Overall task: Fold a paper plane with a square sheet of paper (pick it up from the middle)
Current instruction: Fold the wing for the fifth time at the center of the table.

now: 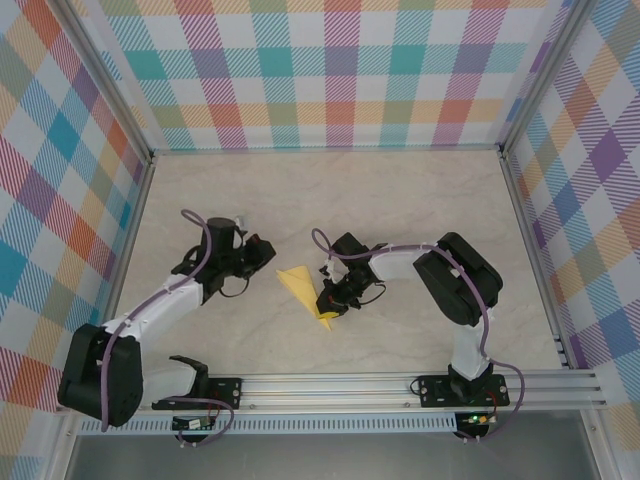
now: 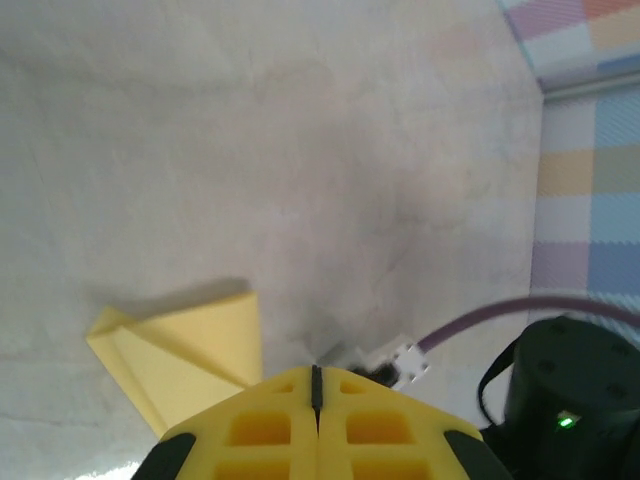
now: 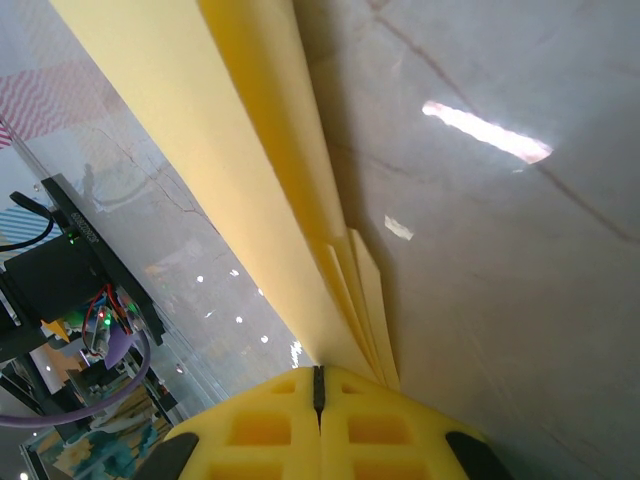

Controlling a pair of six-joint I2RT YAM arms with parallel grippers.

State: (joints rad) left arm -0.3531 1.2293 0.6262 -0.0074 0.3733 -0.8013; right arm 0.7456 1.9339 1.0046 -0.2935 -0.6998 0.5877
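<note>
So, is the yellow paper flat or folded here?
Folded: the yellow paper is a narrow pointed wedge, with stacked layers showing in the right wrist view.

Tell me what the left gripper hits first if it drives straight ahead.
Probably bare table: the left gripper aims between the paper plane and the right arm. Depth is unclear.

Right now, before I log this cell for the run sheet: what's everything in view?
paper: 1, yellow, folded to a point, centre
table: 1, beige marble
walls: 3, pastel plaid, back and sides
rail: 1, silver, near edge
cables: 2, purple, along the arms
left arm, right arm: black and white, on the rail
left gripper: yellow fingers, shut, empty, beside the paper
right gripper: yellow fingers, shut on the paper
</note>
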